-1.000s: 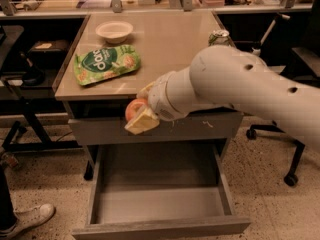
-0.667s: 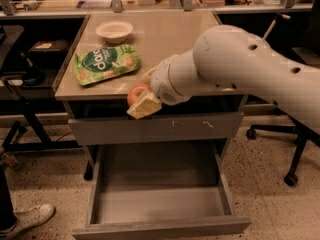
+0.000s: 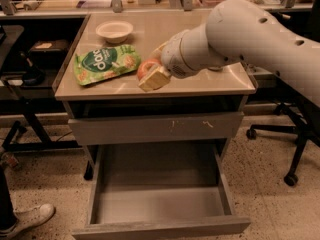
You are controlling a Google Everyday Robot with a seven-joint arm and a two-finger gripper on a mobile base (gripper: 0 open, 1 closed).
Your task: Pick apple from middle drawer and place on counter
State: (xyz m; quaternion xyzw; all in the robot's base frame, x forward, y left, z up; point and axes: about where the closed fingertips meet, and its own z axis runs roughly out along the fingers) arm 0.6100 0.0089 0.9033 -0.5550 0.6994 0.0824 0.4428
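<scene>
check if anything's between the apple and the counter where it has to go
Nothing visible does. The gripper holds the apple just over the counter near its front edge, with bare surface around it. The bag lies off to one side and the bowl further back, both apart from the apple.

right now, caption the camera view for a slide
Gripper holds the apple over the counter, near a green bag and a bowl, drawer open below.
</scene>
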